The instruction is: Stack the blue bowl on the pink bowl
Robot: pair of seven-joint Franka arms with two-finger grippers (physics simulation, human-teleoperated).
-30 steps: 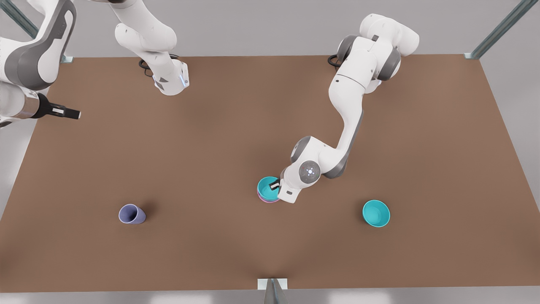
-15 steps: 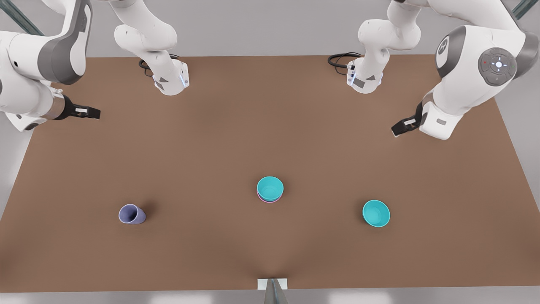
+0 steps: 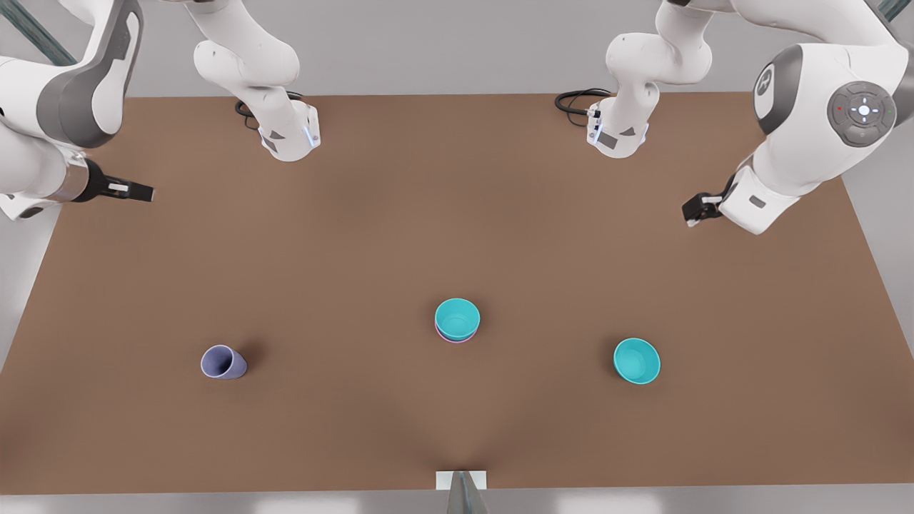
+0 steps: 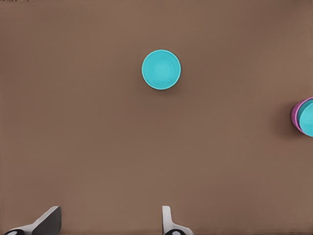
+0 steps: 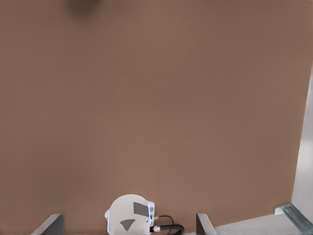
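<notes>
The blue bowl (image 3: 457,316) sits nested in the pink bowl (image 3: 457,340) at the table's middle, with a thin pink rim showing under it. The left wrist view catches this stack at its edge, the pink bowl (image 4: 295,115) around the blue bowl (image 4: 308,117). My left gripper (image 3: 696,212) hangs high at the front view's right, far from the stack, open and holding nothing (image 4: 108,223). My right gripper (image 3: 139,191) waits at the front view's far left, open too (image 5: 126,224).
A second teal bowl (image 3: 636,360) stands alone toward the front view's right, below my left gripper (image 4: 161,69). A lavender cup (image 3: 223,362) stands at the front left. Two arm bases (image 3: 289,135) (image 3: 618,132) are at the back edge.
One second ago my left gripper was at the blue bowl's rim on the pink bowl. It has let go and withdrawn up to the front view's right. The stack stayed put.
</notes>
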